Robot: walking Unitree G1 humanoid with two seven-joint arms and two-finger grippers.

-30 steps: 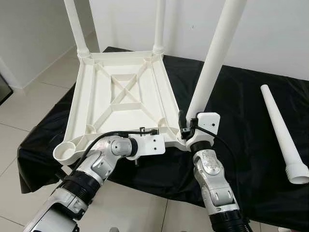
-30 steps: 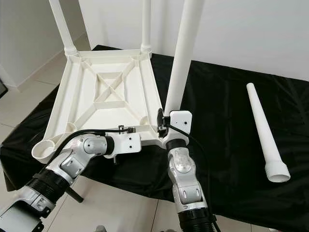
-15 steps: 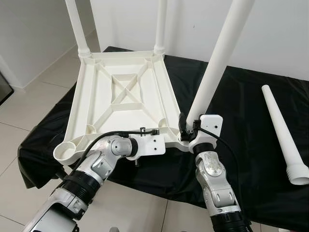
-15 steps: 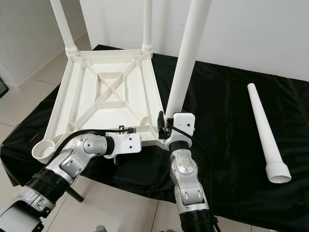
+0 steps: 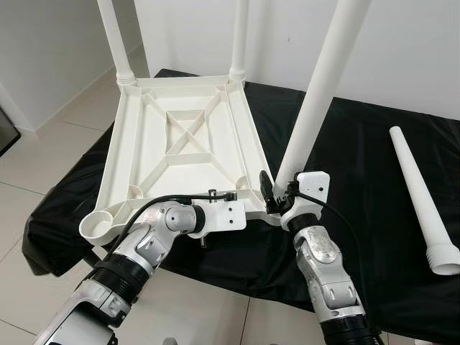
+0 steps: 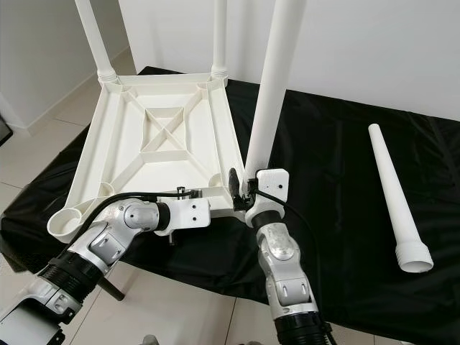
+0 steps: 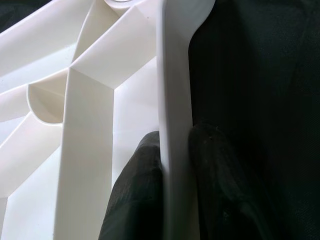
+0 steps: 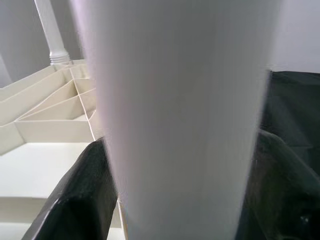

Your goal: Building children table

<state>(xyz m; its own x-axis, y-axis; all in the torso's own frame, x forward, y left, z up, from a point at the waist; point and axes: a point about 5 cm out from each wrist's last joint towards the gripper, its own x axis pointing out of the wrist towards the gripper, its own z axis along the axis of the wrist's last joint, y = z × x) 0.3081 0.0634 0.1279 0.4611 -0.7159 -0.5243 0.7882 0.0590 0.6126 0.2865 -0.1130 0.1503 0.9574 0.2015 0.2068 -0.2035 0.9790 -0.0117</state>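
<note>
Children's table top, a white ribbed plastic panel [image 5: 180, 147], lies upside down across the left and centre of the frame on a tabletop draped in black cloth [image 5: 359, 172]. Two white plastic legs [image 5: 115, 39] stand upright in its far corner sockets, at the upper left. At the lower left, the near-left corner socket [image 5: 97, 225] sits open with no leg in it.

Just right of that, the left hand [image 7: 172, 165] pinches the panel's near edge rim, one black finger on each side of the thin wall, steadying the panel.

At centre right, the right hand [image 5: 277, 194] grips the third white leg [image 5: 316, 93] low on its shaft, its black fingers [image 8: 85, 190] closed against both sides. The leg leans slightly right, its foot at the near-right corner socket.

At the far right, the fourth white tapered leg [image 5: 420, 198] lies loose on the cloth, well apart from the panel.

The step in hand looks like seating this third leg. Next, it likely needs squaring upright and pressing or twisting home, then the loose leg must be fetched for the open corner.
</note>
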